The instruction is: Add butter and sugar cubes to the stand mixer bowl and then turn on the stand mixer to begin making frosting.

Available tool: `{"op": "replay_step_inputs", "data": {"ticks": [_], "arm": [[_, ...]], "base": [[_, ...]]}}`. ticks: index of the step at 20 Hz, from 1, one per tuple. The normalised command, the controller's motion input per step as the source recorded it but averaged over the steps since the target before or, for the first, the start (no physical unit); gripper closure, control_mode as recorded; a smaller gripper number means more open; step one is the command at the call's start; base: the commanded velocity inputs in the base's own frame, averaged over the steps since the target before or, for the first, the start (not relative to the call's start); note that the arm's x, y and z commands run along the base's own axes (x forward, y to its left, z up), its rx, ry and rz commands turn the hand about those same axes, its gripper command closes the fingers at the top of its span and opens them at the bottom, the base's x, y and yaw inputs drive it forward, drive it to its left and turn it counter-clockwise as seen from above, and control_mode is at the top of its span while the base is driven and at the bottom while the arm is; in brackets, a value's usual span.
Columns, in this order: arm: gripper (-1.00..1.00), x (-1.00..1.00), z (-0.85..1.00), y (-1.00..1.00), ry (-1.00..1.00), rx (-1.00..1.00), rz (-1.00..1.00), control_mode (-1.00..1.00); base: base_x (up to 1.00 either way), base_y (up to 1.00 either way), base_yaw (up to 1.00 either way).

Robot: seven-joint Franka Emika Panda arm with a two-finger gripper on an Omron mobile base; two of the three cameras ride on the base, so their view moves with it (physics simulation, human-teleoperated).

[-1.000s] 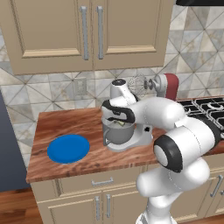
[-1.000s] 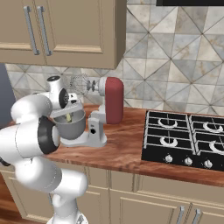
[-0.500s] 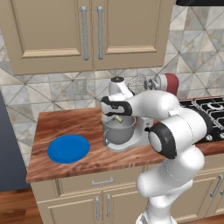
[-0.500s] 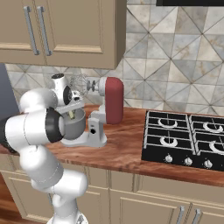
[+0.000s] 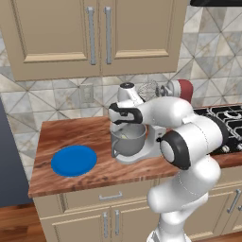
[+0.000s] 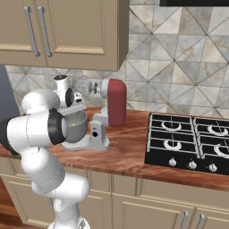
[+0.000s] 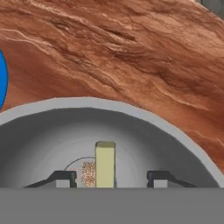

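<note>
Butter [image 7: 105,164] inside bowl [image 7: 131,118], between spread fingertips.
Gripper [image 7: 111,178] open over bowl, stick loose between tips, long axis running away from hand; sugar cubes [image 7: 89,173] just beside it.

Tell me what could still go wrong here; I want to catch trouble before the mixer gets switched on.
The pincer sits low over the stand mixer bowl, jaws apart around the butter. The stick lies lengthwise beside the sugar cubes; lifting carelessly might drag it back out. The arm wraps close around the bowl, so a wide swing could knock it off its base. The stand mixer has its head tilted back with the whisk raised; switching on like that would mix nothing.
</note>
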Motion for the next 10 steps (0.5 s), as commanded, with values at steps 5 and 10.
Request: {"op": "replay_step_inputs", "data": {"ticks": [5, 10], "arm": [[-1.00, -0.33, 0.22, 0.00, -0.10, 0.03, 0.00, -1.00], [-1.00, -0.99, 1.00, 0.00, -0.37, 0.14, 0.00, -1.00]], "base": [[0.00, 0.00, 0.00], [0.00, 0.00, 0.00]]}}
